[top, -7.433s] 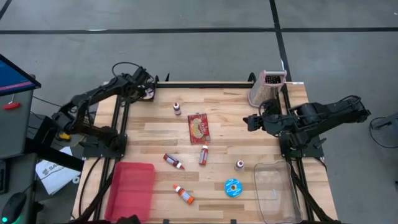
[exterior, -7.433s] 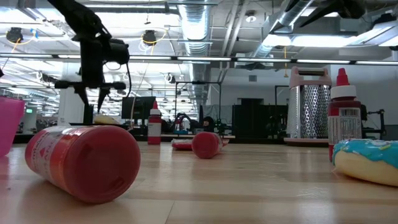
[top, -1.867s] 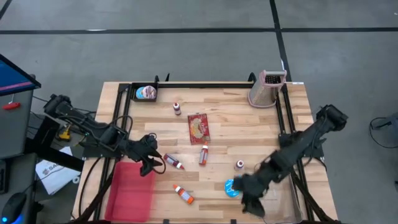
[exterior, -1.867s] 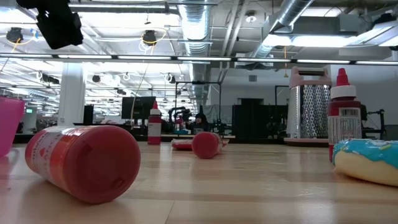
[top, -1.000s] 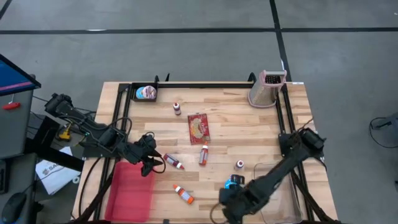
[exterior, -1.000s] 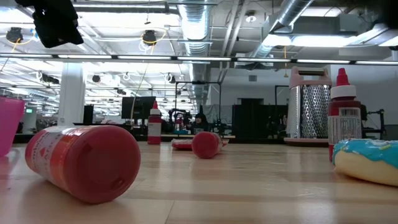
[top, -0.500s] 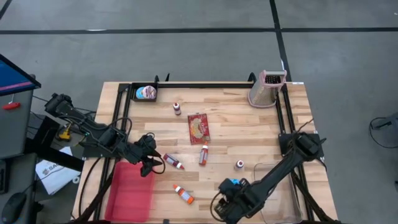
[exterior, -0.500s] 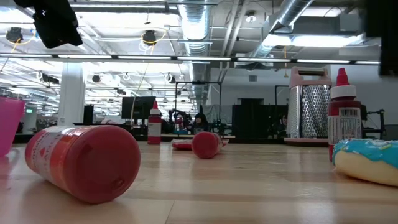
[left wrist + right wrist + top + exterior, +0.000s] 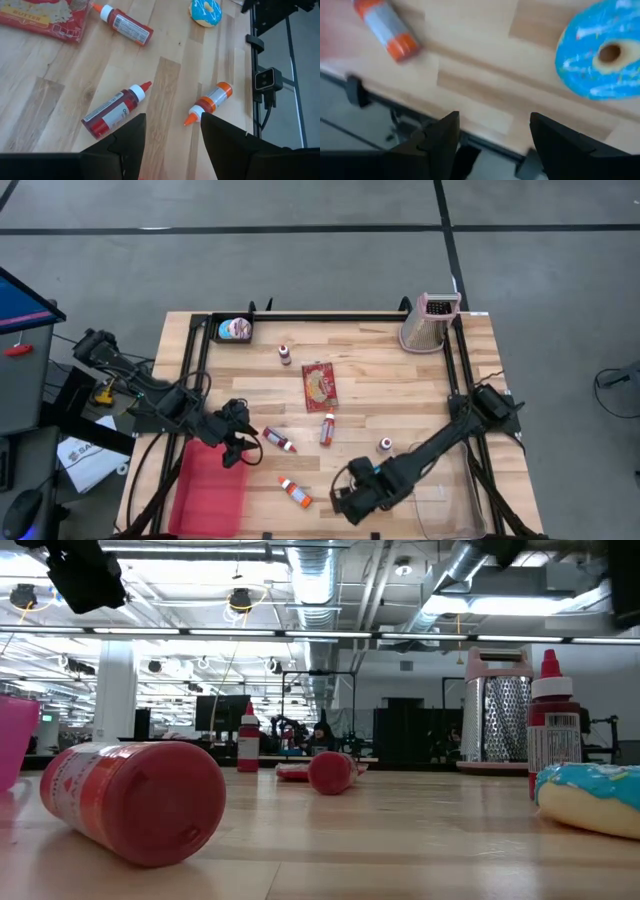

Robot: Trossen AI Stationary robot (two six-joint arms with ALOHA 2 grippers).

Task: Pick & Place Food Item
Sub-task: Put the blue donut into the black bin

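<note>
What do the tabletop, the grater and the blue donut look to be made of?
Tabletop: wood planks, matte, with visible grain and seams. Grater: perforated shiny metal body, apparently with a pink plastic top. Blue donut: glossy blue icing with sprinkles; probably a plastic or foam toy, though that cannot be confirmed.

- Five sauce bottles (image 9: pixel 280 441) lie or stand around the popcorn bag (image 9: pixel 320 386).
- One blue donut (image 9: pixel 600 56).
- One metal grater (image 9: pixel 428 321).
- One red tray (image 9: pixel 208 492).
- One small tub (image 9: pixel 235 329).
</note>
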